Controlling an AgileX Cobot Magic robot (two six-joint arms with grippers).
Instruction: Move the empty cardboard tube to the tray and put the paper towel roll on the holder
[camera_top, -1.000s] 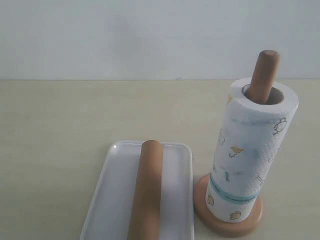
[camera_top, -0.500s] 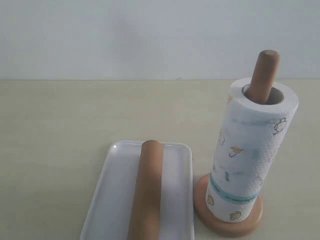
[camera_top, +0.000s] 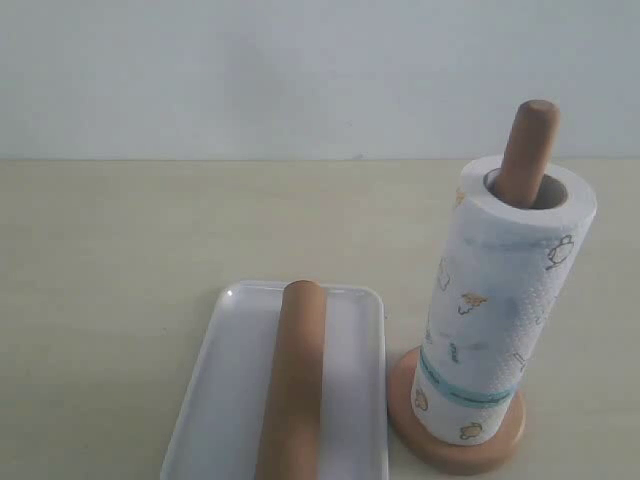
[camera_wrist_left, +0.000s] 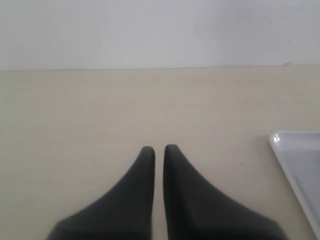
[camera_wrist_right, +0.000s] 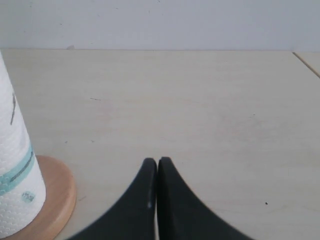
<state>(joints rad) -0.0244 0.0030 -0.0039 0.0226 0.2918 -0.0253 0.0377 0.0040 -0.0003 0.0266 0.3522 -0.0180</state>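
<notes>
Both steps appear complete: empty cardboard tube (camera_top: 295, 380) lies in the tray (camera_top: 215, 390), paper towel roll (camera_top: 500, 320) sits on the holder (camera_top: 528, 150), and left gripper (camera_wrist_left: 159, 149) and right gripper (camera_wrist_right: 157, 161) are closed, empty.

the tube (camera_top: 295, 385) and tray (camera_top: 222, 370) run off the exterior view's lower edge, near ends unseen. the roll (camera_top: 500, 300) hides most of the pole of the holder (camera_top: 529, 150). the right wrist view cuts off the roll's top.
</notes>
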